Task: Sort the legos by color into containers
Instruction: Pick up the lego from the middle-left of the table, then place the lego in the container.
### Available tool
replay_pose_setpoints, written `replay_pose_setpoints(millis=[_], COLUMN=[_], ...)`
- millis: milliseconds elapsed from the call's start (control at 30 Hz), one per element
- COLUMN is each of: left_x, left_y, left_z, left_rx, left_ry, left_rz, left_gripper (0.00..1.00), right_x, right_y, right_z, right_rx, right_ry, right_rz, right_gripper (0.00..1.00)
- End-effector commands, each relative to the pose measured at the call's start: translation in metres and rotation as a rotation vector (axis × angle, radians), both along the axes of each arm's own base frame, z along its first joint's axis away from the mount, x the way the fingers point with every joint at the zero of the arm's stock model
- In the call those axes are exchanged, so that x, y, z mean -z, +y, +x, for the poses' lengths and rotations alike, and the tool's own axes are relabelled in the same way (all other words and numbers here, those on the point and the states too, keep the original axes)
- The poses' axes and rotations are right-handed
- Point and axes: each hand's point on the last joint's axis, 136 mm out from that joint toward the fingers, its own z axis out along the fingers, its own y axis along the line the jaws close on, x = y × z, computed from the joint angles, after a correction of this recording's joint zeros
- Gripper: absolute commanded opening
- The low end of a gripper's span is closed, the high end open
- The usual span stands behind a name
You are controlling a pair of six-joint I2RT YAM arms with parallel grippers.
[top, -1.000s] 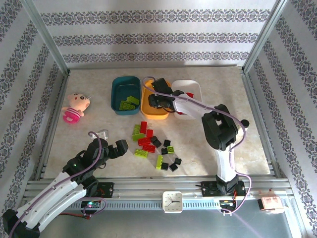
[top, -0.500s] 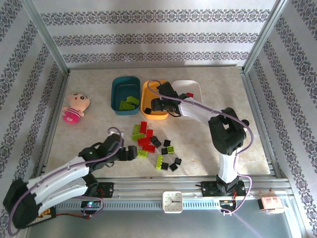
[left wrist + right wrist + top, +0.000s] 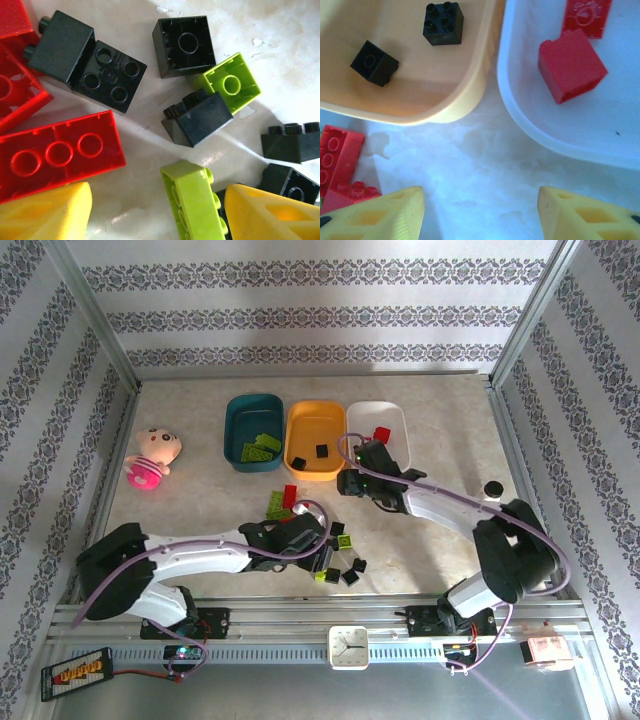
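Three tubs stand in a row at the back: teal (image 3: pixel 240 425) with lime bricks (image 3: pixel 258 447), orange (image 3: pixel 312 468) with two black bricks (image 3: pixel 443 22), white (image 3: pixel 398 418) with red bricks (image 3: pixel 572 65). Loose red, black and lime legos (image 3: pixel 345 565) lie at the middle front. My left gripper (image 3: pixel 318 545) hangs open low over this pile. A lime brick on its side (image 3: pixel 192 210) lies between its yellow fingers (image 3: pixel 50 215), near the right one. My right gripper (image 3: pixel 480 200) is open and empty over bare table, just in front of the gap between the orange tub (image 3: pixel 470 95) and white tub (image 3: pixel 520 115).
A pink plush doll (image 3: pixel 152 455) lies at the left. A small cylinder (image 3: pixel 491 489) stands at the right beside my right arm. Metal frame rails run along the table's sides and near edge, with a small clock (image 3: pixel 349 646) on the front rail.
My left arm has swung right, from the front left to over the lego pile. My right gripper has drawn back from over the orange tub to the table in front of the tubs.
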Motion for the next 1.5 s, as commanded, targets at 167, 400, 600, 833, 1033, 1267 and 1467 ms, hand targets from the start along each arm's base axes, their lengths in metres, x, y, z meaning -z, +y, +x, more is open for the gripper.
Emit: replay_pose_setpoints(millis=[167,400,600,833,1033,1267,1467], left_x=[0.018,0.029,0.018,-0.029,-0.105,-0.139,-0.127], left_y=[-0.025,-0.021,-0.021,0.002,0.085,0.168,0.210], left_z=[0.003,-0.003,-0.002,0.031,0.117,0.218,0.288], left_rx=[0.053,0.049,0.031,-0.066,-0.327,-0.585,-0.690], left_ry=[0.022,0.062,0.043,-0.051,-0.250,-0.374,-0.363], left_rz=[0.014,0.027,-0.011,-0.077,-0.130,-0.069,0.042], left_gripper=[0.59,0.51,0.29,0.16,0.15,0.14,0.14], right_x=[-0.028,-0.039,-0.040,-0.038,-0.033,-0.029,-0.028], right_y=[-0.024,-0.039,-0.045,-0.045,-0.044,-0.044,-0.043], right_z=[-0.014,-0.018,-0.018,-0.021,-0.027,-0.035,-0.049], right_rx=[0.057,0.091,0.109,0.108,0.101,0.092,0.067], right_ry=[-0.095,-0.127,-0.132,-0.127,-0.116,-0.109,-0.101], right_rz=[0.065,0.077,0.081,0.094,0.098,0.099,0.101], right_gripper=[0.62,0.62,0.62,0.62,0.62,0.62,0.62])
